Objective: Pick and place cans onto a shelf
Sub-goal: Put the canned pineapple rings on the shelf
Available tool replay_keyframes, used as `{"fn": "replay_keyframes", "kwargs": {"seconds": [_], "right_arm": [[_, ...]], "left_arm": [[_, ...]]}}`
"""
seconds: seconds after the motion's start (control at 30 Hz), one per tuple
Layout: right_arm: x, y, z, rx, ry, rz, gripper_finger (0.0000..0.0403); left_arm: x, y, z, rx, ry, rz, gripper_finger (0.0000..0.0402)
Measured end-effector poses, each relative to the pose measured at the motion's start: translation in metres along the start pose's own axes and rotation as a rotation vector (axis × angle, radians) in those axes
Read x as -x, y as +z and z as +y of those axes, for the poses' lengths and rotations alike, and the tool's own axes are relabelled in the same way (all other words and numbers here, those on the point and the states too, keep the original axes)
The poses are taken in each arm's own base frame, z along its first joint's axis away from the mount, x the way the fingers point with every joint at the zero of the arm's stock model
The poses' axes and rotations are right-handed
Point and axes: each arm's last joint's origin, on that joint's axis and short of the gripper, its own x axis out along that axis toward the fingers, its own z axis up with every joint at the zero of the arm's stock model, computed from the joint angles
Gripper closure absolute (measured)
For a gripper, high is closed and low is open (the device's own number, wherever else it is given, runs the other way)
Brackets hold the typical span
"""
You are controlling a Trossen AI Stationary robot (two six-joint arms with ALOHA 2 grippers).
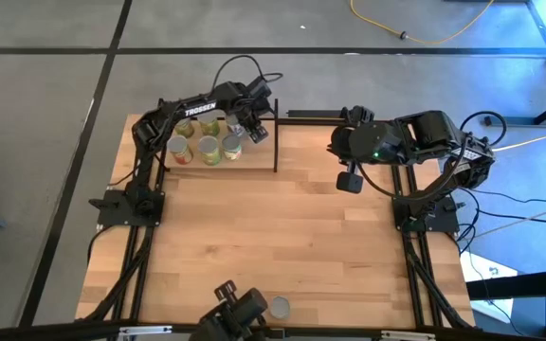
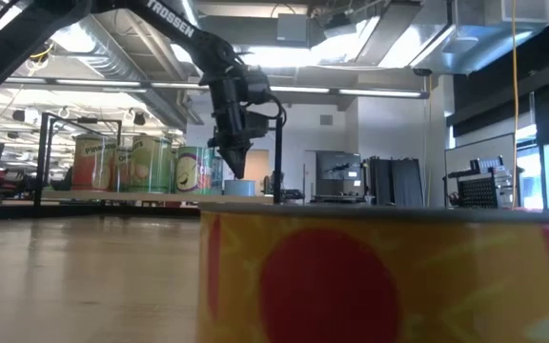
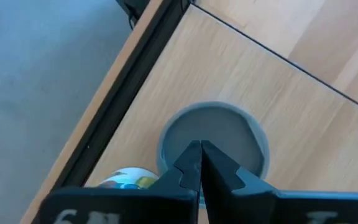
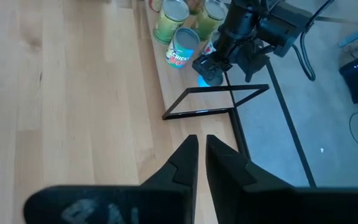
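We saw the wooden table (image 1: pixel 282 246) with both arms at its far side. The shelf (image 1: pixel 254 152) stood at the far left corner, black posts around a light board.

The left arm (image 1: pixel 173 112) reached over the shelf. The right arm (image 1: pixel 401 142) hung folded above the far right of the table, well apart from the shelf.

Cans (image 1: pixel 207 142) stood grouped on the shelf board, upright, close together; the low view showed their labels side by side (image 2: pixel 141 164). One more can (image 1: pixel 279 306) stood alone at the near edge of the table, filling the low view's foreground (image 2: pixel 389 276).

The left gripper (image 1: pixel 246 131) pointed down over the shelf's right part, just above a grey-topped can (image 3: pixel 213 140). Its fingers (image 3: pixel 219 171) were together, tips nearly touching, nothing between them; we couldn't tell whether they touched the can top.

The right gripper (image 4: pixel 197 149) hovered over bare table, fingers close with a thin gap, holding nothing. Its wrist view showed the shelf frame (image 4: pixel 216 102) and the left arm beyond.
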Motion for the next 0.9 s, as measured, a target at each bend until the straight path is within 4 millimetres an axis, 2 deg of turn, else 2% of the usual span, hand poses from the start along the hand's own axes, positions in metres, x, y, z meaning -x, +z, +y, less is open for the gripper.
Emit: {"fn": "replay_keyframes", "kwargs": {"seconds": [0.6,0.67,0.9], "right_arm": [[0.0,0.0,0.0,0.0,-0.003,0.0,0.0368],[0.0,0.0,0.0,0.0,-0.004,0.0,0.0368],[0.0,-0.001,-0.002,0.013,-0.051,0.005,0.0368]], "left_arm": [[0.001,0.005,-0.004,-0.06,0.01,-0.051,0.0401],[0.01,0.005,-0.006,-0.051,-0.015,-0.059,0.0401],[0.068,-0.004,-0.027,-0.101,-0.061,-0.061,0.0401]]}}
